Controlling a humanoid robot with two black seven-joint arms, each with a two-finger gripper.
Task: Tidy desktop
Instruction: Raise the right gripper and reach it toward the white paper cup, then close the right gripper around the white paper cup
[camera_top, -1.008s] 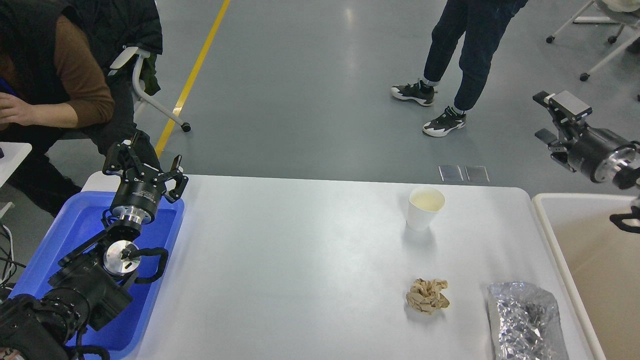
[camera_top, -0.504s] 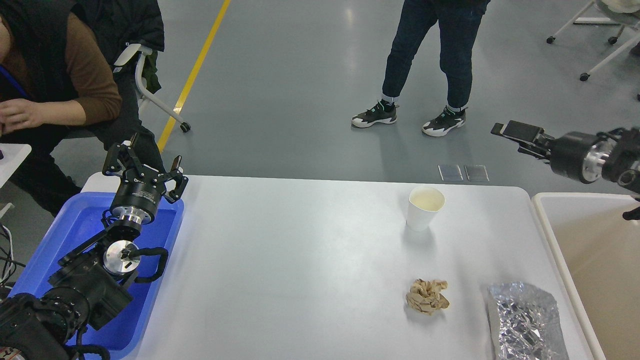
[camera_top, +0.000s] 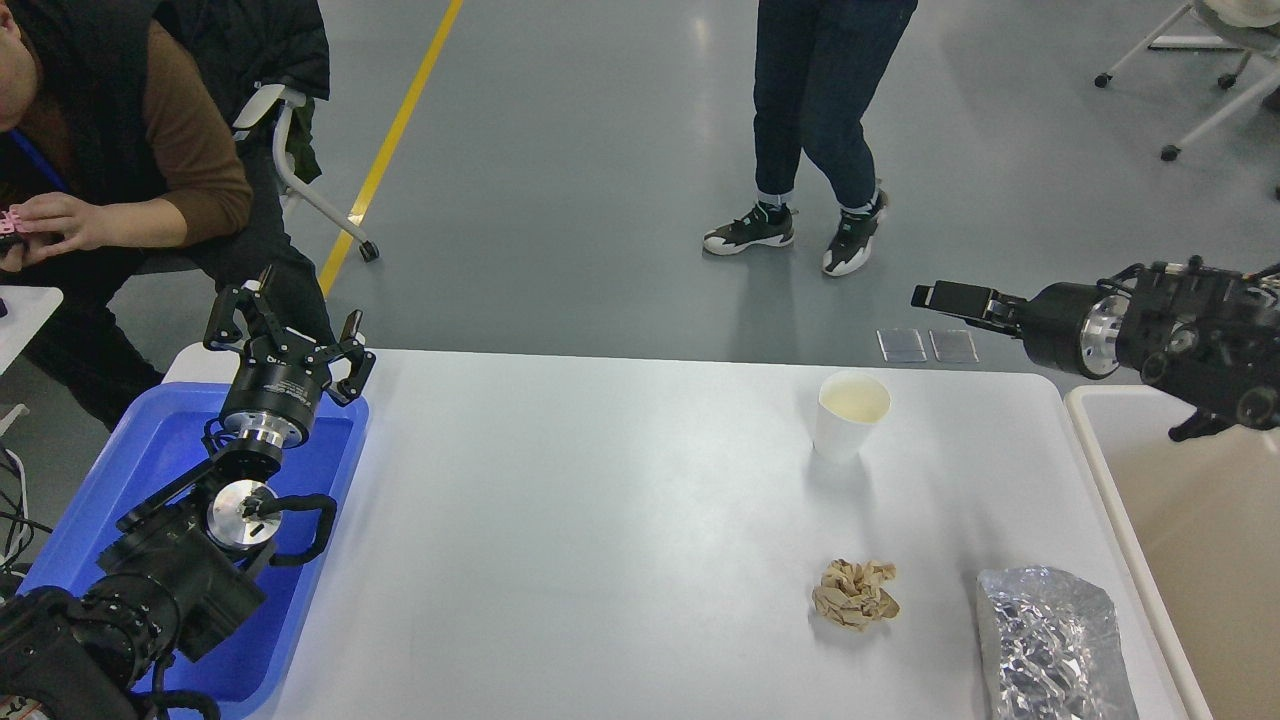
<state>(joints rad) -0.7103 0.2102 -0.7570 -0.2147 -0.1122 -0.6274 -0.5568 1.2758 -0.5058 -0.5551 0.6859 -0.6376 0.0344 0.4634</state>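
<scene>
The desktop (camera_top: 600, 520) is a wide white tabletop. On its right half stand a white paper cup (camera_top: 848, 412), upright and empty, a crumpled brown paper ball (camera_top: 855, 592) and a silver foil bag (camera_top: 1050, 640) at the front right corner. My left gripper (camera_top: 288, 325) is open and empty, held above the far end of the blue tray (camera_top: 120, 480). My right gripper (camera_top: 950, 298) points left, above the table's far right edge and up and to the right of the cup. It is seen side-on, so its fingers cannot be told apart.
A beige white-rimmed bin (camera_top: 1200, 540) stands against the table's right edge, under my right arm. A seated person (camera_top: 130, 150) is at the far left. Another person (camera_top: 810, 120) stands on the floor beyond the table.
My right arm has swung left from over the bin to the table's far right edge, its gripper turning side-on. The standing person has stepped left. My left arm has not moved.
</scene>
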